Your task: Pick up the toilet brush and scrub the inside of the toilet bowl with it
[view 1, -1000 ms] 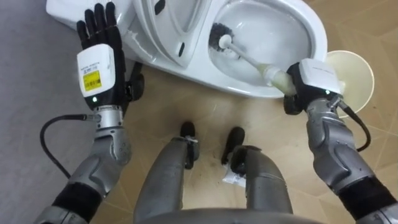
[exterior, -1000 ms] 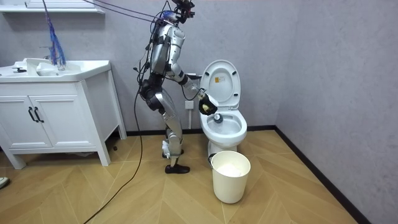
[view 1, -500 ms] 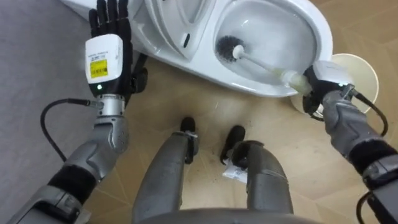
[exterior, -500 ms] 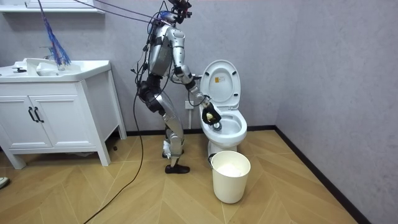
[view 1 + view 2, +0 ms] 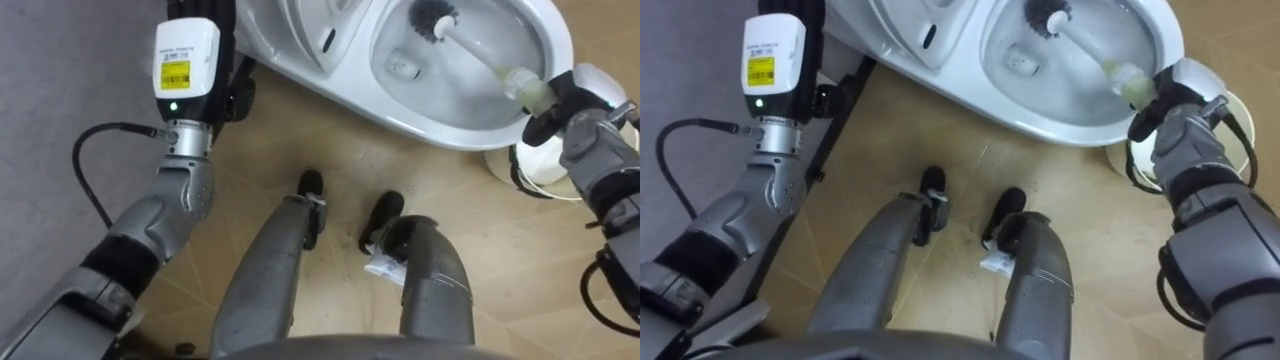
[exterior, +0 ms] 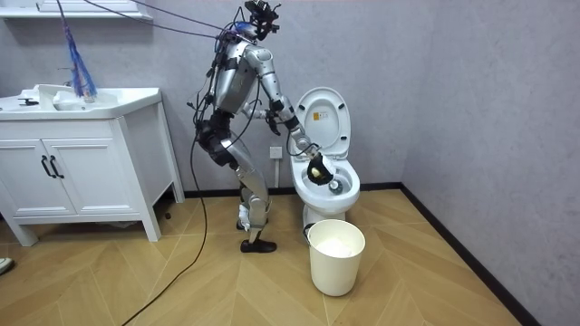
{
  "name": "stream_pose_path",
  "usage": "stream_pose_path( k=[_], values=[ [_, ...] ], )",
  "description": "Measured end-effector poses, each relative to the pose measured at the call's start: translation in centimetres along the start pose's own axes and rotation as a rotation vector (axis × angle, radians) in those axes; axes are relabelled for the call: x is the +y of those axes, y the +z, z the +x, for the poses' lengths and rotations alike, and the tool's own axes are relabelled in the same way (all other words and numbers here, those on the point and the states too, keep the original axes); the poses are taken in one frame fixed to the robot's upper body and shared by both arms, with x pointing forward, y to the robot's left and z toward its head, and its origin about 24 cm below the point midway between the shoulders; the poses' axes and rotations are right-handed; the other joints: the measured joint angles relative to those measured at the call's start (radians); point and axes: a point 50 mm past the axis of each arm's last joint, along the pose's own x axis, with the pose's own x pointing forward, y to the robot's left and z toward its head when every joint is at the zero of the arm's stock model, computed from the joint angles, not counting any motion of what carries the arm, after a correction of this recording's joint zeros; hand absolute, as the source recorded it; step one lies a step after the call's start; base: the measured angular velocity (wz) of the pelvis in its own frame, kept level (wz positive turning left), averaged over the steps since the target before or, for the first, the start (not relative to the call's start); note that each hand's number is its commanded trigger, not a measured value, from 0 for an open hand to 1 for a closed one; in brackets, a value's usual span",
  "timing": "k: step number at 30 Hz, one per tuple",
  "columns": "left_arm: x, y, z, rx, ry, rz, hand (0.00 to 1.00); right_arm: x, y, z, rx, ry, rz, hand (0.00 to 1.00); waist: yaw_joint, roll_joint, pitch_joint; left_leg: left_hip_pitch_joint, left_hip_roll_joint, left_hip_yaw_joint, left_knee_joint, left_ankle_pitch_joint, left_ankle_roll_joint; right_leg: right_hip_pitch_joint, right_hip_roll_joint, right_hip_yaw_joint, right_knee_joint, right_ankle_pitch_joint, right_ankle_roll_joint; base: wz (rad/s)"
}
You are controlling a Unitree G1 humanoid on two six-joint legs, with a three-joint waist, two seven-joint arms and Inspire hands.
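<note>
1. Vanity cabinet (image 6: 82, 172), white, with a basin on top. It stands against the wall, well apart from me on the room view's left.
2. Toilet (image 5: 440, 130), white, lid (image 6: 323, 122) raised upright against the wall. I stand just beside it on the wood floor (image 6: 181, 290), my feet a little way off the side of the bowl.
3. Bucket (image 6: 336, 258), white and round, on the floor just in front of the toilet. In my eye views it shows beneath my right wrist.
4. Toilet brush (image 5: 478, 52), pale handle with a dark bristle head. The head lies inside the bowl near its far wall, and the handle slants back over the rim to my right side.
5. My right hand (image 5: 570, 105), at the bowl's rim, clamped round the end of the brush handle.
6. My left hand (image 5: 188, 60), raised beside the toilet's outer wall and holding nothing that I can see. Whether it is spread or closed I cannot tell.
</note>
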Motion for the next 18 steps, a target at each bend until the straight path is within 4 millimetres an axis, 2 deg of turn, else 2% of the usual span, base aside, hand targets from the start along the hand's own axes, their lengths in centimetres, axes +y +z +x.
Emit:
stream_pose_path(
  k=[3,5,7,9,12,14,18],
  values=[
    [-0.1,0.4,0.5,-0.005,-0.008,-0.009,0.0,0.5,-0.2,-0.1,0.011,0.012,-0.015,1.0,0.009,0.011,-0.0007,0.001,0.001,-0.005,0.004,0.0,0.0,0.006,0.001,-0.005,-0.002,-0.001,0.002,0.04],
    [-0.3,0.6,0.5,0.002,-0.019,-0.009,0.0,0.7,0.1,-0.1,-0.007,0.013,-0.041,1.0,0.015,0.027,-0.0006,0.002,0.0,-0.001,0.004,0.0,0.0,0.006,0.0,-0.003,-0.002,-0.003,0.01,-0.05],
    [-0.4,0.5,0.5,0.007,-0.03,-0.005,0.0,1.1,0.5,-0.2,-0.018,0.022,-0.06,1.0,0.019,0.035,-0.002,0.007,0.0,0.001,0.002,0.0,0.0,0.006,0.002,0.002,-0.002,-0.002,0.01,-0.07],
    [-0.5,0.4,0.2,0.017,-0.04,-0.001,0.0,1.6,0.8,-0.3,-0.028,0.032,-0.076,1.0,0.02,0.041,-0.0046,0.011,0.0,0.003,-0.001,0.001,-0.001,0.006,0.004,0.007,-0.002,-0.002,0.01,-0.07],
    [-0.6,0.2,0.1,0.037,-0.044,0.007,0.0,2.2,1.6,-0.5,-0.049,0.036,-0.133,1.0,0.024,0.063,-0.0093,0.012,0.013,0.006,0.0,-0.001,-0.003,0.013,0.018,0.006,-0.02,0.008,0.005,-0.12],
    [-0.7,0.1,0.0,0.035,-0.056,0.019,0.0,2.9,1.9,-0.7,-0.08,0.024,-0.229,1.0,0.043,0.071,-0.0136,0.017,0.022,0.012,-0.003,-0.003,-0.006,0.016,0.029,0.011,-0.032,0.013,0.004,-0.15],
    [-1.0,-0.1,-0.5,0.048,-0.077,0.02,0.0,3.7,2.2,-1.2,-0.127,0.003,-0.362,1.0,0.044,0.086,-0.0231,0.022,0.029,0.011,-0.005,-0.004,-0.007,0.025,0.038,0.01,-0.044,0.016,0.001,-0.06]
  ],
)
